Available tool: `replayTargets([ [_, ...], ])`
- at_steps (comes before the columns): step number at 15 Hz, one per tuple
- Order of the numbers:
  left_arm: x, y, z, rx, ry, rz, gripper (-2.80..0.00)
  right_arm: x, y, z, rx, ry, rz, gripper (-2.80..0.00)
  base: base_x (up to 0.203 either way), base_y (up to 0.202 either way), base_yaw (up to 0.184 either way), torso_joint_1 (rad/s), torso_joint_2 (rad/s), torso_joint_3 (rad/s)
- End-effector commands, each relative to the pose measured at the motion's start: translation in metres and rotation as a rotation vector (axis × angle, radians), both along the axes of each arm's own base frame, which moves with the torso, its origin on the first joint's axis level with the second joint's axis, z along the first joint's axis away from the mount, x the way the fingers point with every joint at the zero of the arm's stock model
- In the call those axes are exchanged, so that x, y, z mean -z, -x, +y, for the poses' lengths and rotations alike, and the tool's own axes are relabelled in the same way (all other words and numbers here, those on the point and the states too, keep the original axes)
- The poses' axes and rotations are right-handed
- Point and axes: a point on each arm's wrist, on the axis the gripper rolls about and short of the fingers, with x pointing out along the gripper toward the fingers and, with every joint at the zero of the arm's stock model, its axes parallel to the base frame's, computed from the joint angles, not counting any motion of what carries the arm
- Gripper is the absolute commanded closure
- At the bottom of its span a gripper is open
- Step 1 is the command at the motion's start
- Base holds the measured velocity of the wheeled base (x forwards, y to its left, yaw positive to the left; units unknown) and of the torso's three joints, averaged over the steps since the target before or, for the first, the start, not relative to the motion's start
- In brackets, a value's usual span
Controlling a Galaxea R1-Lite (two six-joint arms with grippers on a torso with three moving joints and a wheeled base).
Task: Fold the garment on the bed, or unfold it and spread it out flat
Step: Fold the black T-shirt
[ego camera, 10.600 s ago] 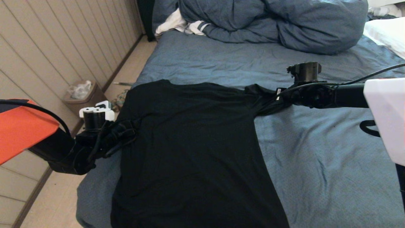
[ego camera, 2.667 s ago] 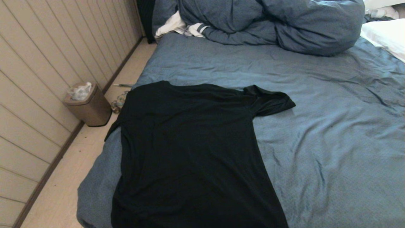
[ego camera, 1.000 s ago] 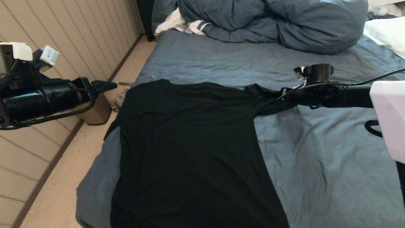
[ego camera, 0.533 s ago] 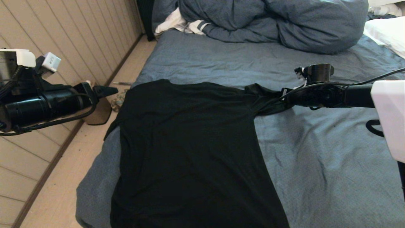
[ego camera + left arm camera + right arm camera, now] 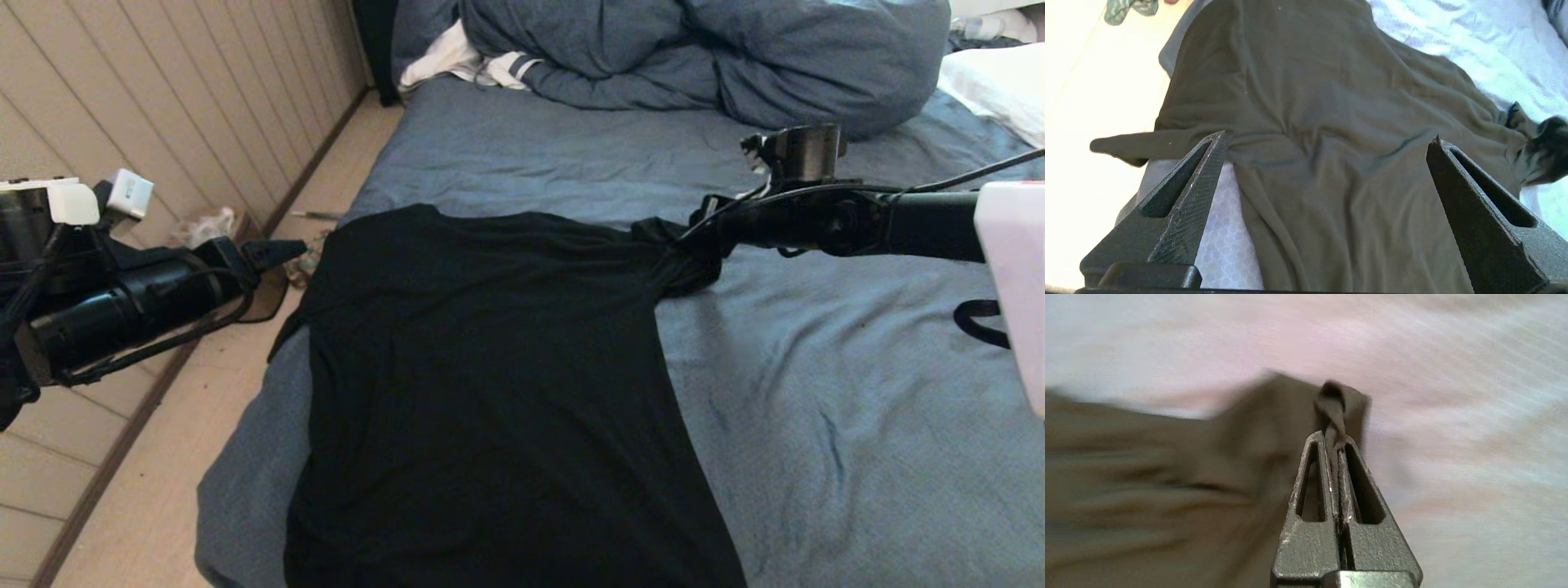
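Note:
The garment, a plain black T-shirt, lies spread on the bed, its hem toward me. My right gripper is shut on the garment's right sleeve and holds it lifted off the sheet, bunched toward the body. Cloth shows pinched between the closed fingers in the right wrist view. My left gripper hangs open beyond the bed's left edge, short of the left sleeve, which droops over the side. In the left wrist view its two fingers stand wide apart over the garment and hold nothing.
A bunched blue duvet and a white striped cloth lie at the head of the bed. A white pillow sits far right. On the floor to the left a brown bin stands by the panelled wall.
My right gripper has closed on the right sleeve, then lifted it and drawn it left. The left arm has risen higher and come slightly closer to the bed's left edge.

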Motion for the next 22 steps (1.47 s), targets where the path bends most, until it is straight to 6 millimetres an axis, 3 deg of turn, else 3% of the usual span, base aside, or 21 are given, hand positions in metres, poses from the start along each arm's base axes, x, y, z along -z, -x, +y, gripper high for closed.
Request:
replayTargets([
  [1, 0.005, 0.001, 0.000, 0.000, 0.004, 0.015, -2.80, -0.019, 0.014, 0.022, -0.046, -0.006, -0.044, 0.00, 0.000, 0.000, 0.000, 0.000, 0.00, 0.000],
  [4, 0.008, 0.004, 0.001, -0.001, 0.002, 0.022, -2.80, -0.032, 0.030, 0.065, -0.123, -0.008, -0.074, 0.00, 0.000, 0.000, 0.000, 0.000, 0.00, 0.000],
  [8, 0.011, 0.005, 0.001, 0.001, 0.000, 0.034, -2.80, -0.029, 0.040, 0.099, -0.201, -0.005, -0.067, 0.00, 0.000, 0.000, 0.000, 0.000, 0.00, 0.000],
  [11, 0.017, 0.008, 0.001, 0.002, -0.001, 0.054, -2.80, -0.015, 0.038, 0.118, -0.216, 0.011, -0.034, 0.00, 0.000, 0.000, 0.000, 0.000, 0.00, 0.000],
  [17, 0.024, 0.013, 0.001, 0.005, 0.000, 0.039, -2.80, -0.008, 0.046, 0.148, -0.282, 0.045, -0.029, 0.00, 0.000, 0.000, 0.000, 0.000, 0.00, 0.000],
  [22, 0.024, 0.016, -0.002, 0.022, 0.002, 0.032, -2.80, 0.002, 0.046, 0.161, -0.306, 0.066, -0.007, 0.00, 0.000, 0.000, 0.000, 0.000, 0.00, 0.000],
])
